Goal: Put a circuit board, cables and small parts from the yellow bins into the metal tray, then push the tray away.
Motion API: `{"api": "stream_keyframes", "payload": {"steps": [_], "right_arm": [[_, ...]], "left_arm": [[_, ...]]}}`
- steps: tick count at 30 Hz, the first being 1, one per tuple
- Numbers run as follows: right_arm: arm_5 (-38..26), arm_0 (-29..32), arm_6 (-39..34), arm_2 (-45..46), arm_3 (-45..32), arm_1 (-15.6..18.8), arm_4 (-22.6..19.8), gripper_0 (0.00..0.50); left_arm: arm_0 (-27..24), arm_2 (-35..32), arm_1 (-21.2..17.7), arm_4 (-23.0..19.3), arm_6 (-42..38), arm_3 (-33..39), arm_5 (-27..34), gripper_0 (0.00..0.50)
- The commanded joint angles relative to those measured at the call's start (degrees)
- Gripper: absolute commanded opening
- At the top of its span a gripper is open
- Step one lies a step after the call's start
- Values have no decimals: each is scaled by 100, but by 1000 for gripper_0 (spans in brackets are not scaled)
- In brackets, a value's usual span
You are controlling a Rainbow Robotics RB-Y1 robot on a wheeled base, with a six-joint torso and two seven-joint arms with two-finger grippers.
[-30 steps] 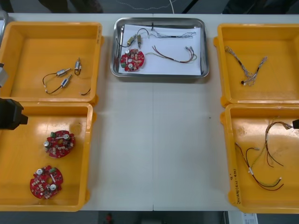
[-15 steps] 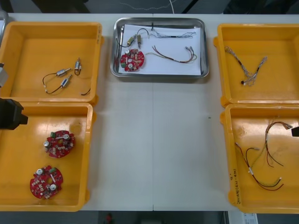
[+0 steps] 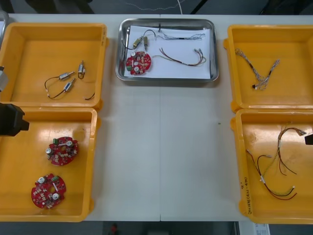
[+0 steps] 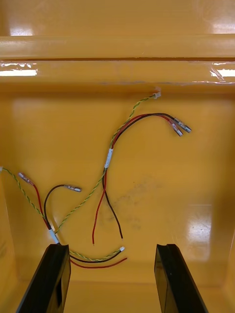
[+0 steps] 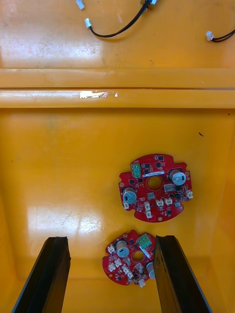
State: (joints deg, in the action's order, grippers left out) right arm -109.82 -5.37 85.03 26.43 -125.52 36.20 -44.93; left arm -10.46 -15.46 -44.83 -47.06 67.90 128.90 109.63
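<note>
The metal tray (image 3: 167, 78), white inside, stands at the far middle of the table. It holds a red circuit board (image 3: 138, 62), small metal parts (image 3: 140, 41) and thin cables (image 3: 182, 55). My left gripper (image 5: 110, 274) hangs open over the near left yellow bin (image 3: 19, 171), just short of two red circuit boards (image 5: 155, 187) (image 5: 131, 258); the nearer board lies between the fingers' line. My right gripper (image 4: 110, 279) is open above red, black and yellow cables (image 4: 107, 161) in the near right bin (image 3: 239, 161). Neither holds anything.
The far left bin (image 3: 54, 34) holds small metal parts with black cables (image 3: 66, 81). A twisted blue and white cable (image 3: 257, 71) lies in the far right bin (image 3: 232, 49). Bare table (image 3: 161, 147) runs between the bins. The arms sit at the left (image 3: 10, 120) and right (image 3: 309, 138) edges.
The right arm has barely moved at the right edge of the front view. The left arm and the things in the tray and bins are unchanged.
</note>
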Motion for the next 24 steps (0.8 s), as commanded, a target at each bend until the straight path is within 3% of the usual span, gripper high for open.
{"api": "stream_keyframes", "payload": {"steps": [1, 24], "right_arm": [[-18, 107, -215, 117, -184, 221, -34, 500], [-18, 107, -215, 117, -184, 221, -34, 500]], "left_arm": [[88, -168, -254, 48, 399, 30, 37, 500], [88, -168, -254, 48, 399, 30, 37, 500]]}}
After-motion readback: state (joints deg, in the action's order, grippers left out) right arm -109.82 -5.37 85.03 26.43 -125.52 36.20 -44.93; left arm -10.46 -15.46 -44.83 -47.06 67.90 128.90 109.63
